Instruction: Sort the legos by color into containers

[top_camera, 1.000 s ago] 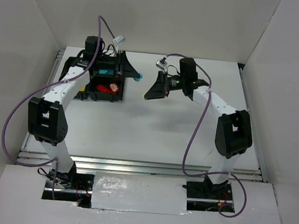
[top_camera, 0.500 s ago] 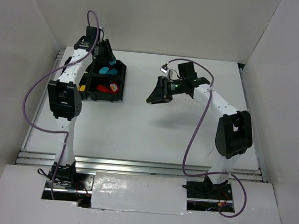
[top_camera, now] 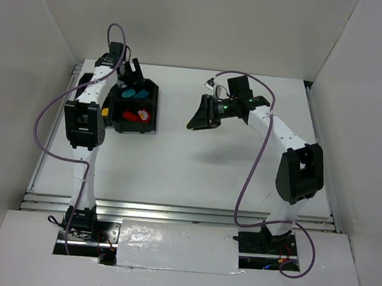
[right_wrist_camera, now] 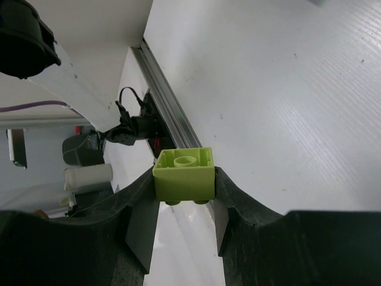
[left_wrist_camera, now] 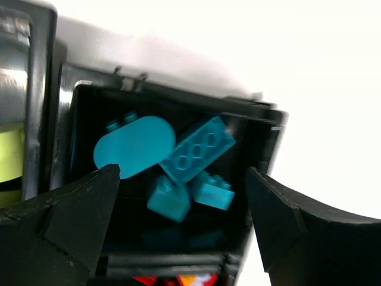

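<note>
The black tray (top_camera: 156, 110) sits at the far left of the table. My left gripper (top_camera: 134, 70) hangs open over its far right compartment. In the left wrist view the left gripper (left_wrist_camera: 181, 176) is spread wide above several teal legos (left_wrist_camera: 196, 149) lying loose in that compartment (left_wrist_camera: 178, 95); nothing is between its fingers. Red legos (top_camera: 137, 115) fill the near right compartment, and a yellow one (top_camera: 104, 112) shows to their left. My right gripper (top_camera: 193, 123) hovers right of the tray. It is shut on a lime-green lego (right_wrist_camera: 184, 174) with its studs pointing down.
White walls enclose the table on three sides. A metal rail (right_wrist_camera: 169, 101) runs along the table's edge. A lime-green patch (left_wrist_camera: 9, 161) shows in the compartment left of the teal one. The left arm's purple cable (top_camera: 45, 112) loops out to the left.
The left arm carried a teal lego from beside the tray to over the far right compartment and opened; the lego now lies inside. The right gripper barely moved.
</note>
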Robot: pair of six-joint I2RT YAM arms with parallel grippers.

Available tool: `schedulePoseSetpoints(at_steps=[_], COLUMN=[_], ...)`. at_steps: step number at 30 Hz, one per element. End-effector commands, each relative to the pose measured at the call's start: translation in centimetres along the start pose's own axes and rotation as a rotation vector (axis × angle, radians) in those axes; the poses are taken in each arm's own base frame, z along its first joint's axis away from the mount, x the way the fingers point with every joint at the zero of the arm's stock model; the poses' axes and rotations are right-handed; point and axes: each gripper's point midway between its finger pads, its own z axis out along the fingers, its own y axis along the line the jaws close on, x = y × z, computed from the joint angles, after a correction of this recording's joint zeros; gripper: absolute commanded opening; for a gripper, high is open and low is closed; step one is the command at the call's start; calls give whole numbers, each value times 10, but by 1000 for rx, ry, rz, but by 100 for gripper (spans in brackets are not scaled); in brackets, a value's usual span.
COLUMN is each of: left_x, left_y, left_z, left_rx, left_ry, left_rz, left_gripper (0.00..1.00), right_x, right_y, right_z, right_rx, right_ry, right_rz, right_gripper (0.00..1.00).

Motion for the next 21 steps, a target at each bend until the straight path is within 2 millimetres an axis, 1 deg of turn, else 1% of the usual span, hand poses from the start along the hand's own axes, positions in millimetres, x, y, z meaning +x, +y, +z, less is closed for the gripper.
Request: schedulePoseSetpoints(at_steps=[1, 2, 3, 4, 5, 6, 7, 8, 9, 10, 11, 12, 13, 14, 15, 16, 17, 18, 19, 20, 21], left_x=[-75, -83, -92, -95, -97, -99, -100, -106, -98, -95, -95, -77, -67, -48, -30, -20, 2, 14, 35, 54, 53], left_y=[-49, -61, -71, -78, -91, -95, -98, -102, -97, -95, -96, -91, -90, -88, -101, -108, -110, -117, -128, -127, -134], left_z=[-80, -97, -107, -115, -132, -141, -149, -174, -174, -180, -205, -200, -203, -211, -224, -250, -244, -257, -274, -283, -298], left_rx=[164, 223, 271, 306, 372, 395, 411, 430, 417, 408, 414, 415, 432, 462, 577, 656, 728, 812, 950, 1012, 1087], left_ry=[-245, -269, -300, -311, -317, -327, -335, -372, -355, -360, -388, -339, -316, -286, -244, -249, -210, -194, -127, -90, -126], left_rz=[37, 55, 73, 99, 120, 129, 134, 142, 141, 149, 158, 164, 183, 196, 228, 250, 261, 284, 297, 291, 327], left_gripper=[100, 99, 100, 99, 99, 99, 100, 99, 99, 99, 99, 100, 99, 99, 100, 99, 99, 100, 99, 100, 99], right_x=[-10, -10, -13, -13, -14, -15, -15, -16, -19, -22, -25, -31, -34, -39, -48, -52, -54, -64, -67, -72, -78], right_y=[18, 18, 17, 16, 15, 11, 11, 11, 9, 7, 5, 1, 2, 6, 13, 22, 28, 38, 46, 56, 60], right_z=[-2, -1, 0, 0, 3, 3, 2, 3, 2, 0, 0, -2, -2, -4, -5, -6, -5, -9, -12, -14, -16], right_rx=[-43, -43, -43, -42, -37, -27, -21, -14, 14, 31, 50, 84, 87, 81, 50, 16, -10, -42, -76, -108, -130], right_ry=[-9, -7, -9, -9, -8, -9, -11, -15, -32, -44, -58, -86, -97, -115, -146, -164, -176, -215, -217, -222, -237], right_rz=[-41, -40, -35, -30, -26, -16, -13, -12, -12, -11, 3, 6, 14, 43, 22, 46, 45, 10, 7, 21, 15], right_gripper=[0, 0, 0, 0, 0, 0, 0, 0, 0, 0, 0, 0, 0, 0, 0, 0, 0, 0, 0, 0, 1])
